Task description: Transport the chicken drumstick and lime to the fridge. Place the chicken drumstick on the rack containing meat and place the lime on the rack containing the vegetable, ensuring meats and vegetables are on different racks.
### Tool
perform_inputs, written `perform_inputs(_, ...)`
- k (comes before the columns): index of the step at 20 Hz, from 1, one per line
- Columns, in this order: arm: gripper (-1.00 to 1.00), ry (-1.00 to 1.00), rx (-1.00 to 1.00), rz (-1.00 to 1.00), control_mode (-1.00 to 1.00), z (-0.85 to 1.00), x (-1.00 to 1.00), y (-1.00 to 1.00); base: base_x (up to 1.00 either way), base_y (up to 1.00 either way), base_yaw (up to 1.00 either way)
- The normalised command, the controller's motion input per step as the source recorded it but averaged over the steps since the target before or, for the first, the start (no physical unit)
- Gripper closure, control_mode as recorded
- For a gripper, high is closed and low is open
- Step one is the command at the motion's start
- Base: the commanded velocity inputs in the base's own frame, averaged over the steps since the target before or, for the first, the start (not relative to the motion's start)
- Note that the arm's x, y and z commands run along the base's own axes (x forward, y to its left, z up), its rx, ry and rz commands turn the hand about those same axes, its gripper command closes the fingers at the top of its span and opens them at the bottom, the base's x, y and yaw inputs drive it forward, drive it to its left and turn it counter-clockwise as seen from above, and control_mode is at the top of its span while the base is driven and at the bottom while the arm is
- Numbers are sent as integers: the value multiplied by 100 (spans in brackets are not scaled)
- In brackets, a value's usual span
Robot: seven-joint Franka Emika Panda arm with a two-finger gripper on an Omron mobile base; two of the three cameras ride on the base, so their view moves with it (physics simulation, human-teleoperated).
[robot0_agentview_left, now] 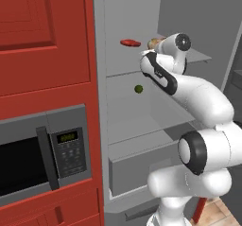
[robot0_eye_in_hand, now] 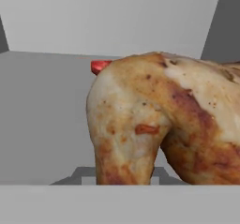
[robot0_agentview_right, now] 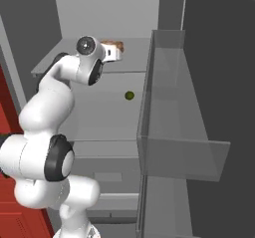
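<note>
1. Flat, even rendered light; no glare, no visible source.
2. Fridge (robot0_agentview_left: 156,12) interior pale and bright, its side walls darker grey.
3. Soft shading under the arm's white links.
4. Base views slightly soft, low-res.
5. Chicken drumstick (robot0_eye_in_hand: 159,120) close-up looks sharp, texture detailed.

You've got the fridge (robot0_agentview_left: 222,26) open. Top shelf (robot0_agentview_left: 201,56): the flat red meat (robot0_agentview_left: 130,43) lies on it, left side. Second shelf (robot0_agentview_left: 123,76): the small olive-green vegetable (robot0_agentview_left: 138,89) sits on it, toward the back. Lower shelf (robot0_agentview_left: 142,142) above a drawer (robot0_agentview_left: 137,170).
</note>
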Motion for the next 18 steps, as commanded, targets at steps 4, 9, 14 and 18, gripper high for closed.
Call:
perform_inputs(4, 100, 8, 0, 0, -100, -31, 54, 0, 0, 0, 0)
perform_inputs(9, 100, 9, 0, 0, -100, -44, 49, 0, 0, 0, 0)
perform_inputs(14, 100, 18, 0, 0, -100, -68, 21, 0, 0, 0, 0)
perform_inputs(18, 100, 17, 0, 0, -100, -81, 24, 0, 0, 0, 0)
